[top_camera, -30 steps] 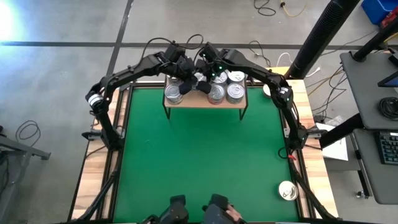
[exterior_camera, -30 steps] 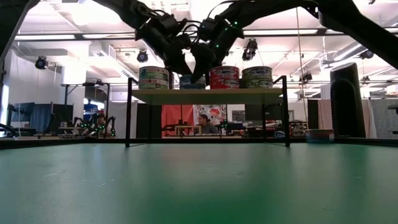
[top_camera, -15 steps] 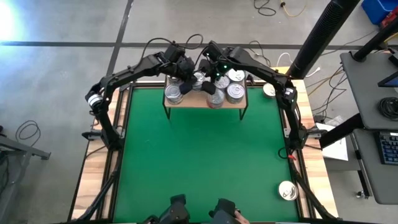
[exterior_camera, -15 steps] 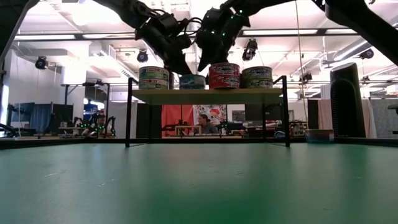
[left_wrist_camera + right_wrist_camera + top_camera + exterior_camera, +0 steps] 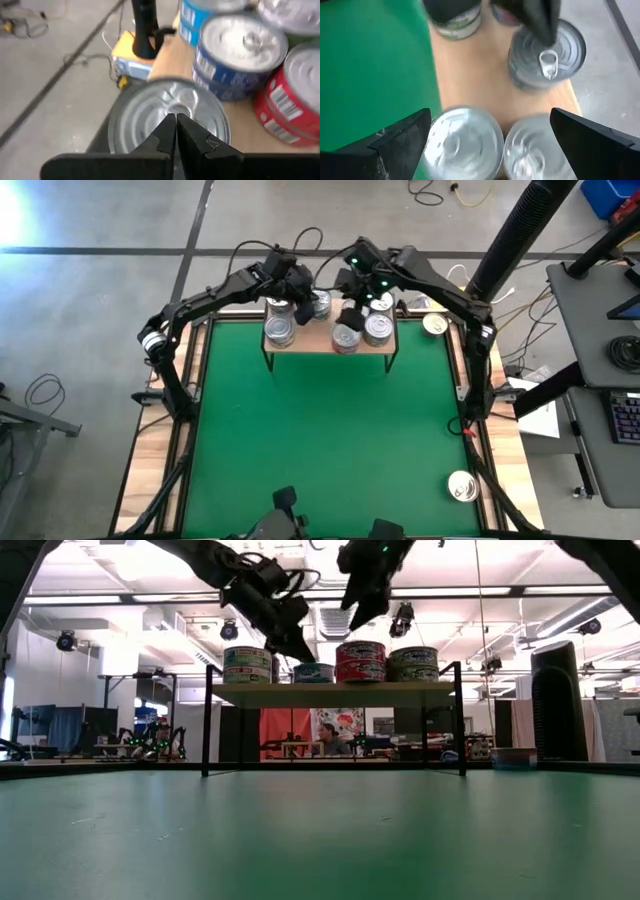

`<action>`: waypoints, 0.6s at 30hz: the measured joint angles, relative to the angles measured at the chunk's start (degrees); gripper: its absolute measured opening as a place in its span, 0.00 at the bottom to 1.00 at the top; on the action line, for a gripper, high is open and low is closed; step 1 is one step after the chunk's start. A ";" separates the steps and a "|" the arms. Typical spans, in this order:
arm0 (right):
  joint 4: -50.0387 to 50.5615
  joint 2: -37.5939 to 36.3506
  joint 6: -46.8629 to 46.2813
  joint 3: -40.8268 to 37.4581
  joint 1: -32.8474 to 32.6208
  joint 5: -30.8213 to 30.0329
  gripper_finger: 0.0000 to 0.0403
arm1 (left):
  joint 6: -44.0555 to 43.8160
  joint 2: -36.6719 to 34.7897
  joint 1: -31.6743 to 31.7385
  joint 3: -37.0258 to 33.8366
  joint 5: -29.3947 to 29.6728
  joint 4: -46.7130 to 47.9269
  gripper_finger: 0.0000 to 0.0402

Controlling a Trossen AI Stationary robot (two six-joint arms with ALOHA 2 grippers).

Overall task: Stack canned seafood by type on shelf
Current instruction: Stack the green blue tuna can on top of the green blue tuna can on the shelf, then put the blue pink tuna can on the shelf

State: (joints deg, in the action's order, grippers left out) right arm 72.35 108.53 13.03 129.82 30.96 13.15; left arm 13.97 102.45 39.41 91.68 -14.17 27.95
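Fingers of the right gripper (image 5: 487, 145) are spread wide and have lifted clear above the shelf (image 5: 328, 343) since a second ago, suggesting its tin is released there; the left fingers (image 5: 175, 132), pressed together, hover over a silver tin (image 5: 169, 117). Roughly a dozen tins sit on the shelf, with two more (image 5: 462, 485) on the counter (image 5: 320, 430) edge.
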 joint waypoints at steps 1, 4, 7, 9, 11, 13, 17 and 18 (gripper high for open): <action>1.07 -0.31 0.01 0.06 -0.13 -0.17 0.99 | -0.18 -0.54 0.01 0.01 -0.05 -0.54 0.00; 3.30 -0.05 0.31 -0.11 -0.22 -1.19 0.99 | -1.63 -2.54 -0.14 0.14 -0.44 -1.23 0.00; 3.73 0.71 1.09 -1.00 -0.28 -1.29 0.99 | -2.95 -4.23 -0.39 0.17 -0.68 -1.28 0.00; 4.62 1.01 1.85 -1.82 -0.35 -1.24 0.99 | -3.64 -5.55 -0.70 0.17 -0.76 -1.29 0.00; 5.86 1.71 3.09 -2.86 -0.33 -1.22 0.99 | -4.06 -7.39 -1.07 0.20 -0.99 -1.52 0.00; 6.95 2.79 4.07 -3.74 -0.33 -1.43 0.99 | -4.21 -9.08 -1.46 0.31 -1.23 -1.63 0.00; 7.23 3.62 6.07 -3.93 -0.35 -3.57 0.99 | -4.23 -11.92 -2.13 0.31 -1.31 -1.58 0.00; 6.92 3.83 7.00 -3.93 -0.35 -4.03 0.99 | -4.23 -12.61 -2.26 0.31 -1.34 -1.54 0.00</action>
State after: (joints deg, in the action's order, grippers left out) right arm 79.27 112.36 20.03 125.89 30.61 9.12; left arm 9.74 89.84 37.15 91.98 -15.51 26.41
